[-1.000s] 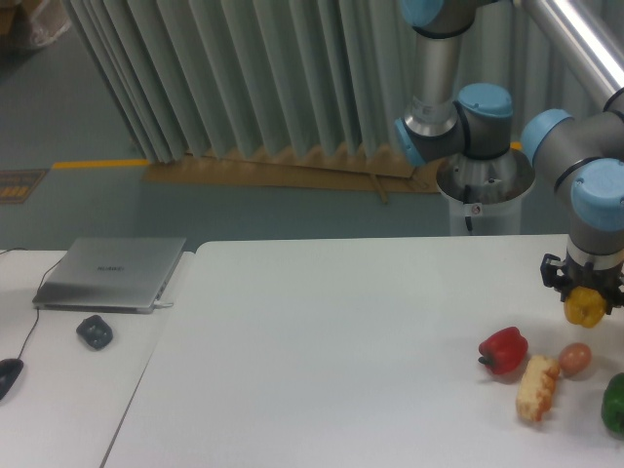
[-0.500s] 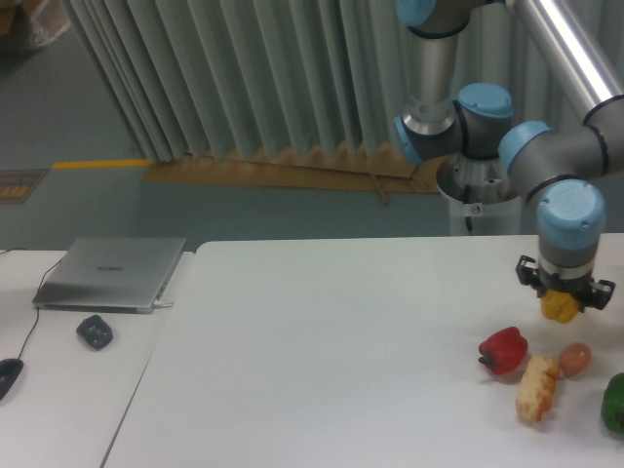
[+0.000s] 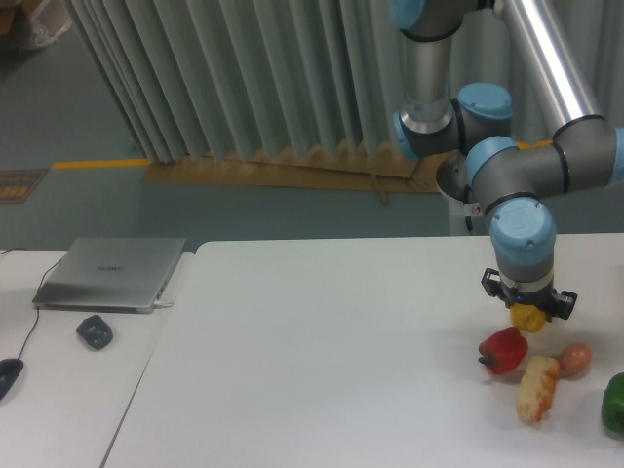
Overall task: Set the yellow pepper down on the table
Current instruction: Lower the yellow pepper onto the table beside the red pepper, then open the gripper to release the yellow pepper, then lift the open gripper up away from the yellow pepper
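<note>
the table point(image 3: 322, 361) is a wide white top filling the lower frame, with a smaller grey side table point(image 3: 68, 390) just beside it on the left. the arm point(image 3: 526, 185) reaches down over the table's right part, and its gripper point(image 3: 528, 310) points straight down with its fingers clamped on the pepper point(image 3: 528, 317), which hangs above the table, just above and right of the red pepper point(image 3: 503, 350). the laptop point(image 3: 112, 273) lies closed on the side table, a dark mouse point(image 3: 95, 331) near it. right of the red pepper lie a pale corn piece point(image 3: 537, 387), a small brownish egg-like thing point(image 3: 575, 359) touching it, and a green pepper point(image 3: 614, 403) at the frame edge.
</note>
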`<control>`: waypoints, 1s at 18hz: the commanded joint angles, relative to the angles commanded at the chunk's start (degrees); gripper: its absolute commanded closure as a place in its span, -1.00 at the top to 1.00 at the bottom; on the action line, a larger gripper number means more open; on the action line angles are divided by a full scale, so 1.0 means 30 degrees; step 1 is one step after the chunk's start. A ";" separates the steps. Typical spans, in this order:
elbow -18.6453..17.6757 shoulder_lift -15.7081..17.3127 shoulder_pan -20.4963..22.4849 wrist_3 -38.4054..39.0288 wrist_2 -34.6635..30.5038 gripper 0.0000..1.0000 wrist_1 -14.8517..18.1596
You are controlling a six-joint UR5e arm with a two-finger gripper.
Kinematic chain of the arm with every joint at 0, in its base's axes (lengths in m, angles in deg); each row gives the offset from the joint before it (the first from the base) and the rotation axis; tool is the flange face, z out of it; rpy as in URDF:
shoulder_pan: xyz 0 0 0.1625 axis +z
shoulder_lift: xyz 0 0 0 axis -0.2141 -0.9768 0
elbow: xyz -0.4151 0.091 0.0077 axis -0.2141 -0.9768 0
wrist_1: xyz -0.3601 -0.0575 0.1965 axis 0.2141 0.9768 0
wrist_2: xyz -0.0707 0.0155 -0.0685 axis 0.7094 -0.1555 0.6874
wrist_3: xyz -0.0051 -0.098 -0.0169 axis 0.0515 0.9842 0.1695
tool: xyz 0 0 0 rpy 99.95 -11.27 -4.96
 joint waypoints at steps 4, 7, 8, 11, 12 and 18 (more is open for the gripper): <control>0.0146 0.0001 -0.0029 0.0000 -0.0524 1.00 -0.0059; 0.0204 0.0146 0.0000 -0.0263 -0.1084 1.00 -0.0059; 0.0292 0.0147 0.0000 -0.0293 -0.1084 1.00 -0.0059; 0.0933 0.0176 0.0146 -0.0293 -0.1055 1.00 0.0058; 0.2387 0.0350 0.0553 -0.0322 -0.0707 1.00 0.0145; 0.2783 0.2194 0.2458 -0.9922 -0.0146 1.00 -0.2081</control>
